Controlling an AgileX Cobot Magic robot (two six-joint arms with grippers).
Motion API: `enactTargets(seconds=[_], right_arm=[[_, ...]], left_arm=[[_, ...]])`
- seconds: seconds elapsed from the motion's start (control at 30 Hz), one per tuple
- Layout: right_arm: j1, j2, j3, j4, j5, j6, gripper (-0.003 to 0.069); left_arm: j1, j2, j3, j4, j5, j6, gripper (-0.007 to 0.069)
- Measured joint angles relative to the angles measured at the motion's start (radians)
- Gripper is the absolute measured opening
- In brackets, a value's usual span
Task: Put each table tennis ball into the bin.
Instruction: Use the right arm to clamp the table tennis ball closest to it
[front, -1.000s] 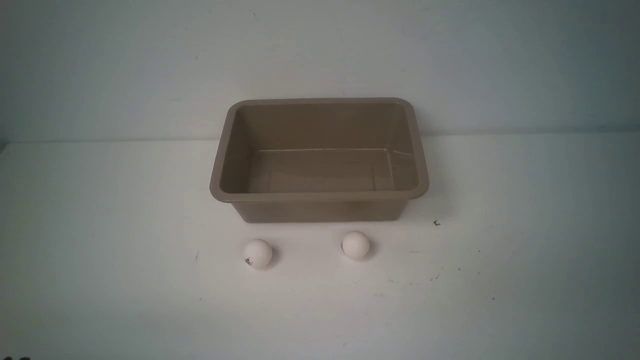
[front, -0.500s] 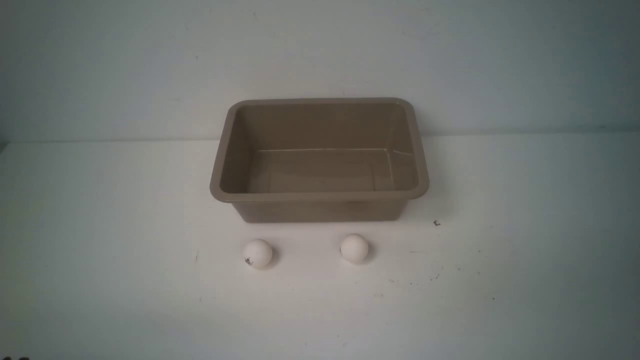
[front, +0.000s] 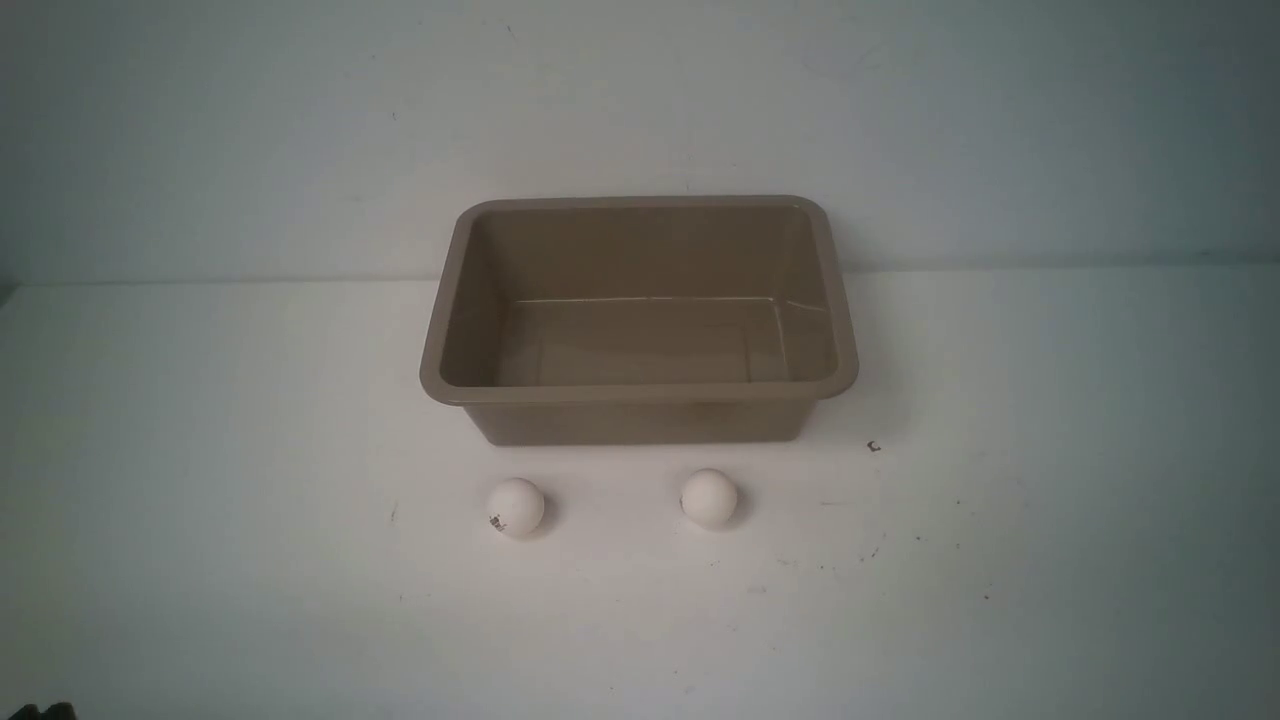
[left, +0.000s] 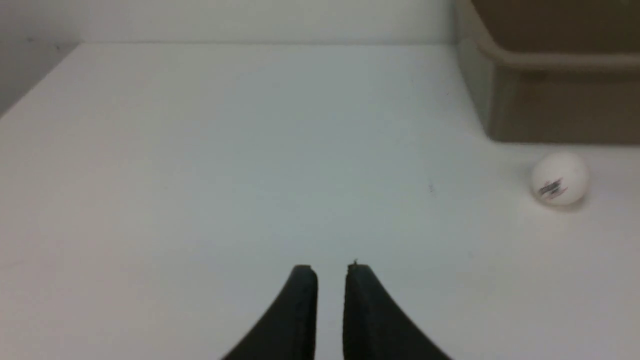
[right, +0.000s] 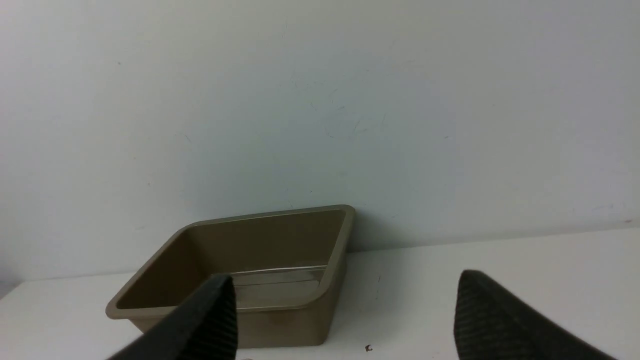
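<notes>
The taupe bin (front: 640, 393) stands empty at the middle of the white table, against the back wall. Two white table tennis balls lie on the table just in front of it: the left ball (front: 516, 507) carries a small dark print, the right ball (front: 709, 497) is plain. The left wrist view shows the printed ball (left: 559, 178) beside the bin's corner (left: 550, 100), well away from my left gripper (left: 331, 272), which is shut and holds nothing. My right gripper (right: 346, 282) stands open and empty, facing the bin (right: 345, 235) from some distance. Only the tip of my left gripper reaches into the front view.
A white wall rises directly behind the bin. A tiny dark speck (front: 874, 446) lies on the table to the right of the bin. A dark tip (front: 40, 712) shows at the bottom left corner of the front view.
The plain right ball has rolled slightly toward me and to the left, then settled. The dark tip at the front view's bottom left corner shows a little more.
</notes>
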Motion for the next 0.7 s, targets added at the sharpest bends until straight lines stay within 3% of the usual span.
enactTargets(seconds=[0.33,0.7], right_arm=[[0.000,0.000,0.000,0.122,0.042,-0.074,0.0525],[0.000,0.000,0.000,0.123,0.071,-0.221,0.0525]], left_arm=[[0.000,0.000,0.000,-0.371,-0.179,-0.033,0.0068],[0.000,0.000,0.000,-0.571,-0.316,-0.029,0.0068]])
